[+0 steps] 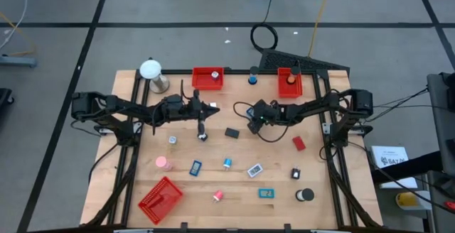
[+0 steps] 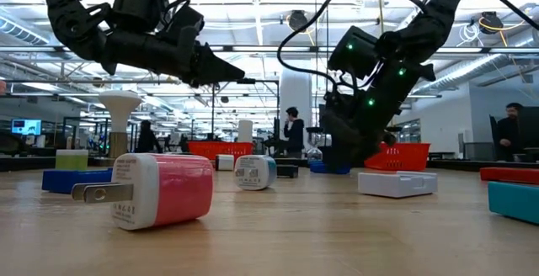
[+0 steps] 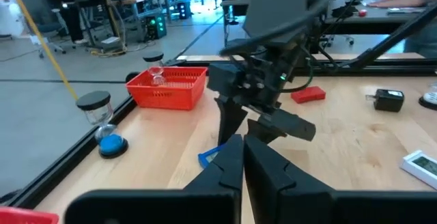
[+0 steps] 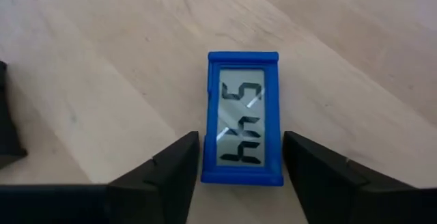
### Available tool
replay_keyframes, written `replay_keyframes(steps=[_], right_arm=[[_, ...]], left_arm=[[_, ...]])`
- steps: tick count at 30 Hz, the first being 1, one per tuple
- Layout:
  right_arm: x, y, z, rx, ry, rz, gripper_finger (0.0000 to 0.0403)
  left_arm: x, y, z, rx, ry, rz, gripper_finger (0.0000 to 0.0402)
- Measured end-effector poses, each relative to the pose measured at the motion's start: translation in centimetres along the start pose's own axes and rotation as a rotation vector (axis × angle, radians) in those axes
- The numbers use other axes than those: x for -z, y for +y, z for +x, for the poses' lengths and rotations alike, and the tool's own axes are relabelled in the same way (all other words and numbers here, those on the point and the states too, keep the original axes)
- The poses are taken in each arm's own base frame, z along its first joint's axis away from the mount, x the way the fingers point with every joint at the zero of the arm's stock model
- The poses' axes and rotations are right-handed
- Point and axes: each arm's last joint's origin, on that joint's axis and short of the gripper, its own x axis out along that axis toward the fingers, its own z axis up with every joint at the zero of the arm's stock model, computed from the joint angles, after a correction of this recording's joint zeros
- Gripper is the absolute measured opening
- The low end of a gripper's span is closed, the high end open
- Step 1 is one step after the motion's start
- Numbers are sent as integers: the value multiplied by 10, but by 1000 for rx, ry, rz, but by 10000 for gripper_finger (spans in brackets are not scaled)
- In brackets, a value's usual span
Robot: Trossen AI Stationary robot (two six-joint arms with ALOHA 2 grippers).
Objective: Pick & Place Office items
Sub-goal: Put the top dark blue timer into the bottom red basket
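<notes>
A small blue digital clock point(image 4: 243, 115) lies face up on the wooden table, a little right of the middle point(image 1: 251, 127). My right gripper point(image 4: 240, 149) is down over it, one finger on each side. My left gripper point(image 3: 242, 162) is shut and holds nothing. It hangs level above the table's middle left point(image 1: 212, 108) and points toward the right arm. The other office items lie loose on the near half of the table: a black block point(image 1: 232, 132), a red piece point(image 1: 298, 143), a pink charger point(image 2: 160, 190) and a white display point(image 1: 255, 170). My right gripper pinches the clock across its width, one finger against each long side point(image 4: 205, 157), near the end closest to the wrist. The fingers point(image 4: 171, 173) slant down from the table's right side and lie along the clock. The clock lies flat on the table.
Two red trays point(image 1: 208, 78) point(image 1: 289, 82) stand at the far edge. A red mesh basket point(image 1: 160, 199) sits at the near left. A white ball on a silver stand point(image 1: 151, 73) is at the far left. An hourglass point(image 3: 97, 115) stands by the far rail.
</notes>
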Motion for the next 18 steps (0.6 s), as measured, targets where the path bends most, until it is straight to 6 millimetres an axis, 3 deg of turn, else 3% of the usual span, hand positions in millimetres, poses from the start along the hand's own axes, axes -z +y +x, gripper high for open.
replay_keyframes(steps=[3,7,11,18], right_arm=[[0,2,-1,-14,2,-53,147],[1,8,-7,-49,-11,-224,145],[-3,21,-19,-115,-88,-381,145],[-1,36,-26,-155,-162,-510,150]], left_arm=[[1,1,0,-22,6,-59,3],[-1,0,4,-15,54,-123,20],[-5,-7,14,19,183,-130,80],[-26,-26,31,63,323,17,213]])
